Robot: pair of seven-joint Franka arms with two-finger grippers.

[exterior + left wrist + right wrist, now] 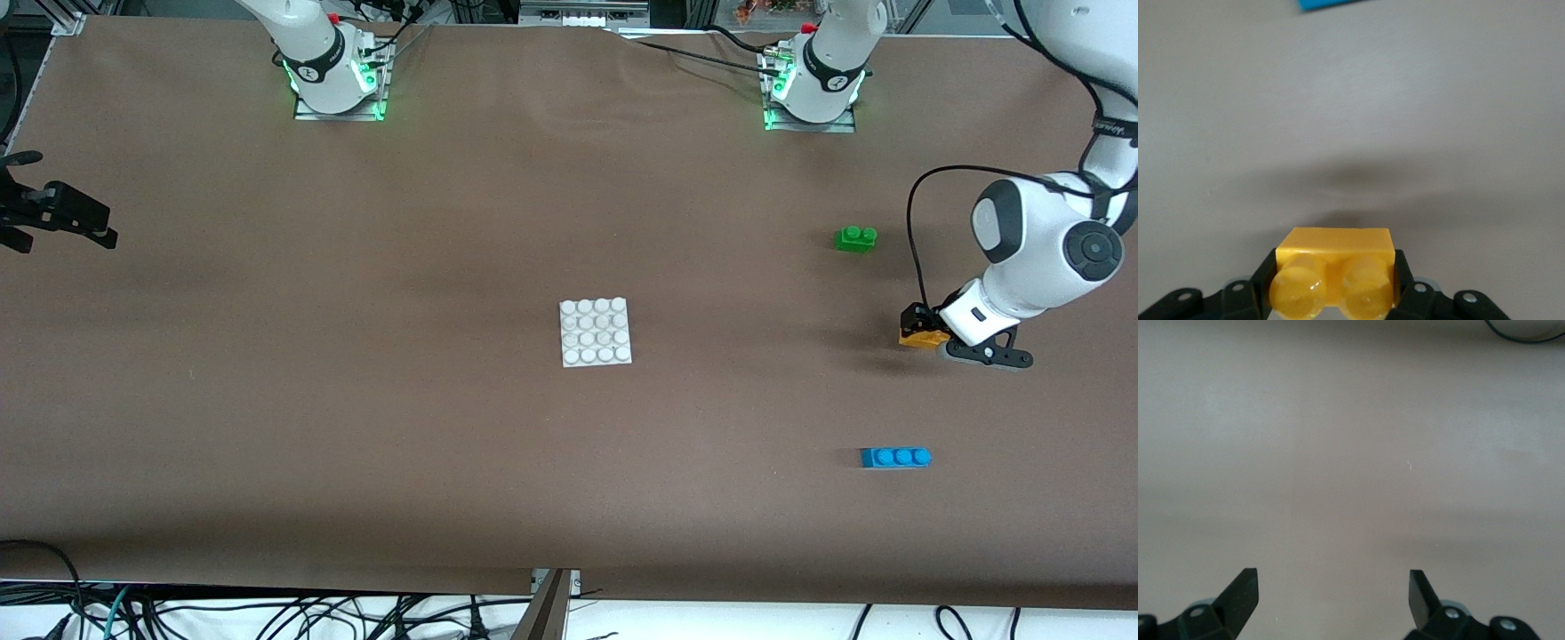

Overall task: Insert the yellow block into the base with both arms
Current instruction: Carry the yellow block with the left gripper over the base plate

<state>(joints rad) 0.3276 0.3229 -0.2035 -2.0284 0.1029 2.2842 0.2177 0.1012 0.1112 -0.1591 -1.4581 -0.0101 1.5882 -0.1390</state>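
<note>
The yellow block (925, 338) is low over the table at the left arm's end, clamped between the black fingers of my left gripper (920, 327). In the left wrist view the yellow block (1333, 277) shows its two round studs, and my left gripper (1335, 283) presses one finger on each side of it. The white studded base (596, 332) lies flat at the middle of the table, well apart from the block. My right gripper (62, 209) waits at the right arm's end of the table. In its wrist view my right gripper (1331, 577) is open over bare table.
A green two-stud brick (855, 238) lies farther from the front camera than the yellow block. A blue three-stud brick (895, 457) lies nearer to that camera, and its edge (1331, 3) shows in the left wrist view. A brown mat (356, 427) covers the table.
</note>
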